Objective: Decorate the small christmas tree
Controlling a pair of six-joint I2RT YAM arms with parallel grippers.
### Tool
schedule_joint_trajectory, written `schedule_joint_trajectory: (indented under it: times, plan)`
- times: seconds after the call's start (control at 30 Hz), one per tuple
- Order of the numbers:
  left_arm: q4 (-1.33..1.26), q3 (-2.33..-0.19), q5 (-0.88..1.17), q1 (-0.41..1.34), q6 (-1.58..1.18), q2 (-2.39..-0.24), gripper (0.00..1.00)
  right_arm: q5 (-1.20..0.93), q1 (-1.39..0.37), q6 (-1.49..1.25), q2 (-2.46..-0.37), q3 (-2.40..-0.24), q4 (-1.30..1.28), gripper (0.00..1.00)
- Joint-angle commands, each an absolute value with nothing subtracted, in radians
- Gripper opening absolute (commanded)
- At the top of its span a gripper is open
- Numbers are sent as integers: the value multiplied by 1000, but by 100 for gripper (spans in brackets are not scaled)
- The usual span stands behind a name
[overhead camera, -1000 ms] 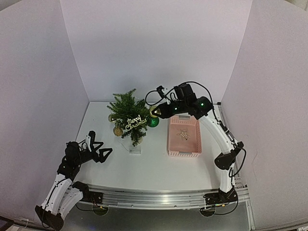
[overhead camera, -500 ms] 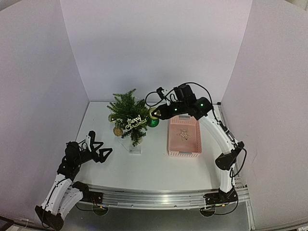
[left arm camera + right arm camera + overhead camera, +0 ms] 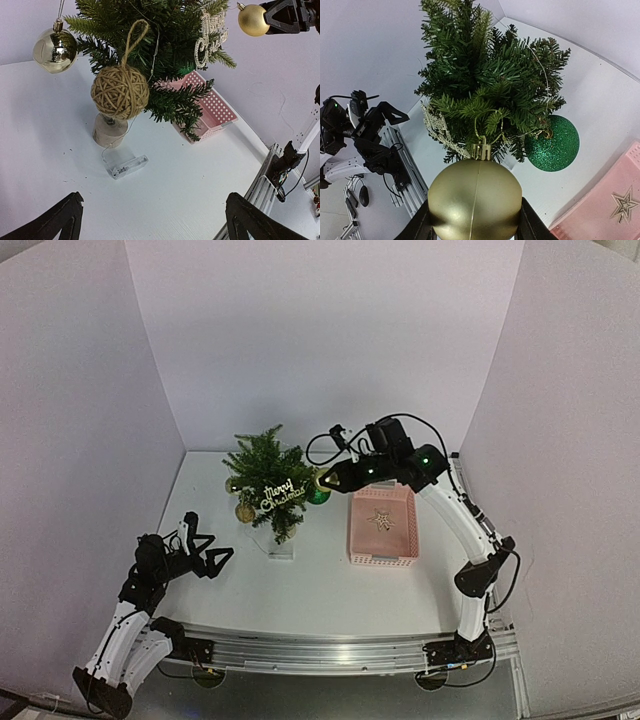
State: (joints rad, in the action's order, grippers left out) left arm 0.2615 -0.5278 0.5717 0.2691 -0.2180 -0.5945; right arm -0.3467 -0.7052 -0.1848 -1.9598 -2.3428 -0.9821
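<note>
Right now: gold ball up at the tree, not hung yet

My right hand [image 3: 330, 477] pinches a matte gold plastic bauble [image 3: 475, 200] by its sides. The cap end faces the small christmas tree [image 3: 268, 475], I'd say so the hanger can catch a branch. It sits just beside the green glitter ball [image 3: 552, 144] on the tree's right flank. My left hand [image 3: 205, 543] is spread and parked low at the near-left, out of the way.

The tree stands upright mid-desk, toward the back. The pink perforated plastic basket [image 3: 355, 530] to its right holds a pale star ornament [image 3: 380, 521]. White matte desk [image 3: 320, 590], plain white panel walls [image 3: 300, 340] on three sides.
</note>
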Motion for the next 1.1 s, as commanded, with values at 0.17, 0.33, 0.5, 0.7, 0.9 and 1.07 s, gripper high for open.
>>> schedule_joint_trajectory:
  times: [0.17,0.33,0.5,0.7,0.9,1.07]
  plan:
    - [247,-534,571,265,-227,-584,99,-382,-701,-187,-1937,-2311,-964,21]
    - [247,-534,571,264,-229,-585,100,-387,-702,-187,-1943,-2297,-964,20]
    - [247,-534,572,265,-230,-586,100,-387,-709,-184,-1951,-2298,-962,19]
    - [244,-532,574,265,-231,-590,99,-391,-716,-180,-1961,-2266,-961,19]
    - [245,-535,575,265,-232,-593,100,-395,-718,-181,-1973,-2254,-962,22]
    - [245,-534,574,265,-232,-595,99,-393,-718,-189,-1986,-2256,-962,36]
